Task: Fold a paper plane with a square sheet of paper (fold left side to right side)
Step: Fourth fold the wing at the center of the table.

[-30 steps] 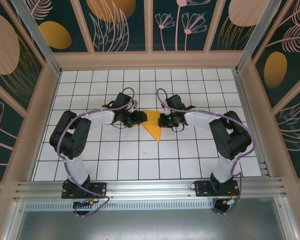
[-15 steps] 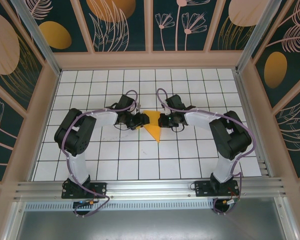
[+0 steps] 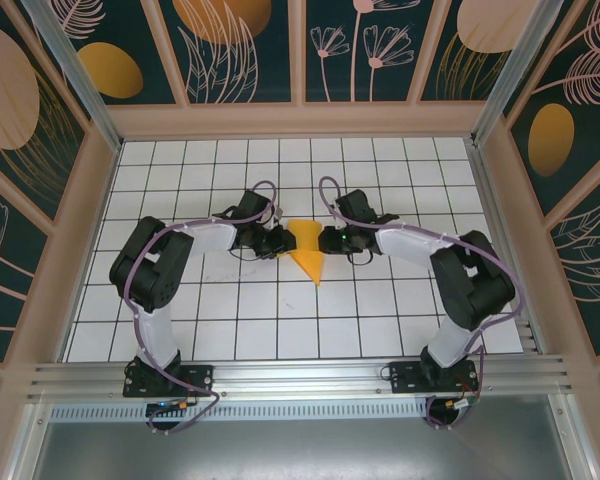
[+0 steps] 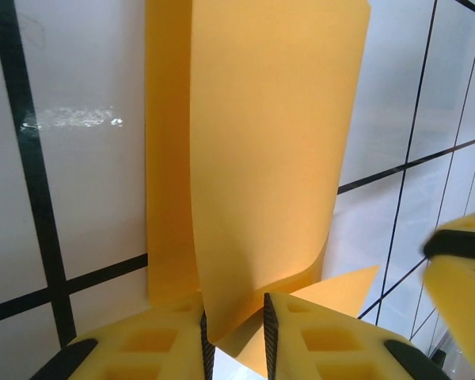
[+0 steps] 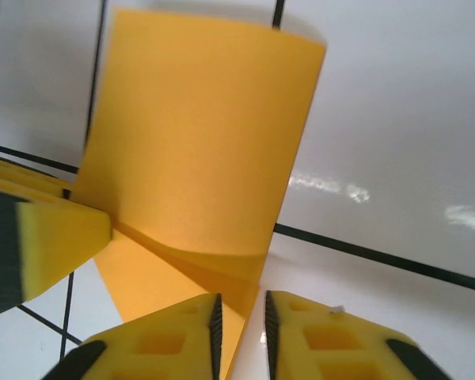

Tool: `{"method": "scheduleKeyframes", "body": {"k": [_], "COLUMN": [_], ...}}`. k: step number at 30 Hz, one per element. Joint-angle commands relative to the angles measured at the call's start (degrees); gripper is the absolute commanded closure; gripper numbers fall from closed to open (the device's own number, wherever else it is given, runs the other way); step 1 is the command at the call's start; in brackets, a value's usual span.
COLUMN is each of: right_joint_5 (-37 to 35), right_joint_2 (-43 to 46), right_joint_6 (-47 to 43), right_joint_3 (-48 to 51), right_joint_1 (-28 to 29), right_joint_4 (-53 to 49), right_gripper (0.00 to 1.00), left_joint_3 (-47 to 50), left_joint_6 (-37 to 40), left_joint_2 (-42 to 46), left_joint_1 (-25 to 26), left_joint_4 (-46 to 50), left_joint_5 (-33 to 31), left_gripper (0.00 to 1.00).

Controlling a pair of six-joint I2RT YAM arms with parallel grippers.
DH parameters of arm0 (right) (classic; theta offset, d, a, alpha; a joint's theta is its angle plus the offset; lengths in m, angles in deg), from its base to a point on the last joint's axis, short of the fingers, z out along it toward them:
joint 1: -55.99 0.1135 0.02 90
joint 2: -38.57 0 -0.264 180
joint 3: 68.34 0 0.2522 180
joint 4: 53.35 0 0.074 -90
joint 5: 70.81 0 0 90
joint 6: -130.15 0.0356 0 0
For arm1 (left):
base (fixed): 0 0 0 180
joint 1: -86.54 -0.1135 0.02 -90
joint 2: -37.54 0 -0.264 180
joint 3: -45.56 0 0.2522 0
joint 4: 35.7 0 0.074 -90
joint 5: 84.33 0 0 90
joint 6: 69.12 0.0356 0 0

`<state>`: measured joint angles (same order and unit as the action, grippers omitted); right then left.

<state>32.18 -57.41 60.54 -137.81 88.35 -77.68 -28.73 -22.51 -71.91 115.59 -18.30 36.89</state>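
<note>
My left gripper fingers are about to pinch the paper plane's raised flap mid-counter, my right gripper fingers sit barely parted at its edge, so uneven pulling could tear it.

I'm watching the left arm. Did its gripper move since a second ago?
Yes. The left gripper slid right along the table's grid, closing in on the paper, which it is about to pinch.

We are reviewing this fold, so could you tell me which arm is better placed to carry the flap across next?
Probably the left: the left gripper is about to pinch the raised flap of the paper plane; the right gripper stands open.
</note>
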Motion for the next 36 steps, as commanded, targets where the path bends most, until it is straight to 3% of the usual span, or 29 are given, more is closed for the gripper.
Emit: {"method": "scheduleKeyframes", "body": {"k": [1, 7, 12, 36], "right_joint_5": [-5.63, -13.26, -19.98, -26.0], "right_joint_2": [5.98, 10.62, 7.76, -2.4], "right_joint_6": [-0.17, 1.12, 2.03, 1.9], "right_joint_3": [2.47, 6.94, 8.08, 5.56], "right_joint_1": [1.27, 10.44, 18.38, 20.56], "right_joint_4": [1.26, 5.24, 9.01, 8.65], "right_gripper": [0.69, 0.61, 0.56, 0.56], "left_joint_3": [-0.92, -0.97, -1.52, -3.45], "left_joint_6": [-0.3, -1.07, -1.51, -1.81], "left_joint_2": [2.72, 3.36, 3.44, 3.12], "left_joint_1": [0.56, 0.9, 1.16, 1.5], "left_joint_4": [-0.04, -0.3, -0.22, 1.52], "left_joint_5": [0.4, 0.71, 0.95, 0.37], "left_gripper": [0.76, 0.78, 0.78, 0.77]}}
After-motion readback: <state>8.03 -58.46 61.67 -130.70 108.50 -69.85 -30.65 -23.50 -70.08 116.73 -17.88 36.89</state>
